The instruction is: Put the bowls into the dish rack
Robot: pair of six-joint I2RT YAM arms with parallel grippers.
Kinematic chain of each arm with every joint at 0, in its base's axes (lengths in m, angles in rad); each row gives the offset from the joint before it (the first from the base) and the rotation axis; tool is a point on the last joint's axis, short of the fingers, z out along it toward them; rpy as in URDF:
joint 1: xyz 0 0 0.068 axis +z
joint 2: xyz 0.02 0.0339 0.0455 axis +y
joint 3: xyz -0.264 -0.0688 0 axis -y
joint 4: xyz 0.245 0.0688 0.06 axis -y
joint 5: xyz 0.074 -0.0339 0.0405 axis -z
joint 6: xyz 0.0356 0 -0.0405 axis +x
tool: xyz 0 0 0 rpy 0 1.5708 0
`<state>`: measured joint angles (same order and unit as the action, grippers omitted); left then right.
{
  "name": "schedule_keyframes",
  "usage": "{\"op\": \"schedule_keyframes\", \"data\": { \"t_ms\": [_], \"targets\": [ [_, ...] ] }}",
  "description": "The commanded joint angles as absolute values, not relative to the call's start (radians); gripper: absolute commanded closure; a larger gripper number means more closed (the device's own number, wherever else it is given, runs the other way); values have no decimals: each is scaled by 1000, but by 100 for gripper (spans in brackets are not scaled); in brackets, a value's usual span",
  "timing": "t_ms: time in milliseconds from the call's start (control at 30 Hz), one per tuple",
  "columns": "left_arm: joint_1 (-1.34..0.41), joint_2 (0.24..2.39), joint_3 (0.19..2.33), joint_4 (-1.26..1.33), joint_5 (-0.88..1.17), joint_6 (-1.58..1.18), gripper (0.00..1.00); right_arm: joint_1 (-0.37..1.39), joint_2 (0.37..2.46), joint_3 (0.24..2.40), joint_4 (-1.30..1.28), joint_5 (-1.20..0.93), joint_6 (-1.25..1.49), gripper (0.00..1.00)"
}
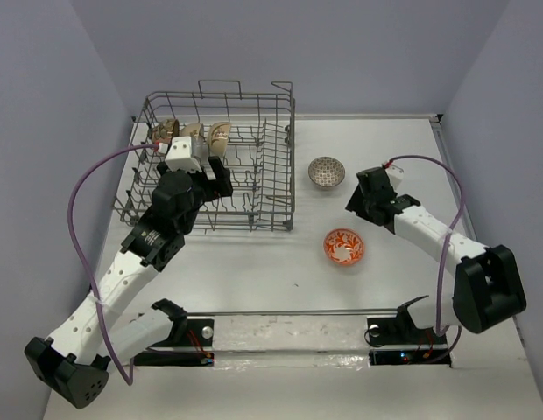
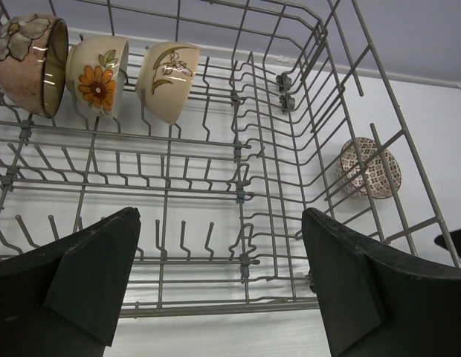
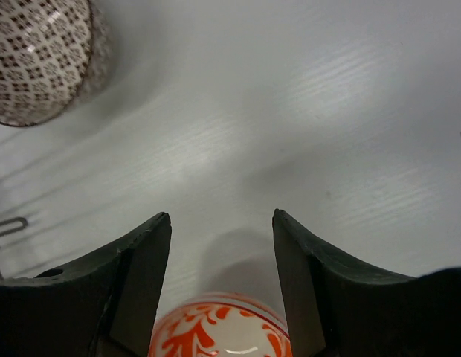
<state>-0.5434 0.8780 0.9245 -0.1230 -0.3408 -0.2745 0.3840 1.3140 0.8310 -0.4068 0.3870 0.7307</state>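
Observation:
The dish rack (image 1: 276, 197) stands at the back left. Three bowls sit on their sides in its far left corner: a brown one (image 2: 26, 63), a white one with an orange flower (image 2: 97, 74) and a cream one (image 2: 167, 71). My left gripper (image 1: 215, 179) hangs open over the rack's tines (image 2: 221, 216), holding nothing. On the table to the right of the rack lie the grey-patterned bowl (image 1: 327, 172) and the orange-red bowl (image 1: 343, 247). My right gripper (image 1: 357, 199) is open between them, just behind the orange-red bowl (image 3: 219, 331), with nothing gripped between its fingers (image 3: 221, 216).
The grey-patterned bowl (image 3: 37, 59) lies to the upper left in the right wrist view, and shows through the rack's wires (image 2: 370, 167) in the left wrist view. The rack's raised right side (image 1: 292, 157) stands between my left gripper and the loose bowls.

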Motion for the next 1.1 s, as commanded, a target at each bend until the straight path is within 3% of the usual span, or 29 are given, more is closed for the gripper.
{"op": "schedule_keyframes", "data": {
  "t_ms": [0, 367, 833, 1067],
  "targets": [
    [-548, 870, 917, -71, -360, -281, 1, 367, 1413, 980, -253, 376, 741, 38],
    [-548, 882, 916, -72, -365, -278, 1, 302, 1712, 1219, -196, 272, 750, 40],
    [-548, 893, 916, -74, -371, -273, 1, 282, 1904, 1365, -195, 224, 742, 46],
    [-548, 896, 916, -74, -373, -273, 1, 282, 1936, 1370, -195, 221, 744, 58]
  ]
}}
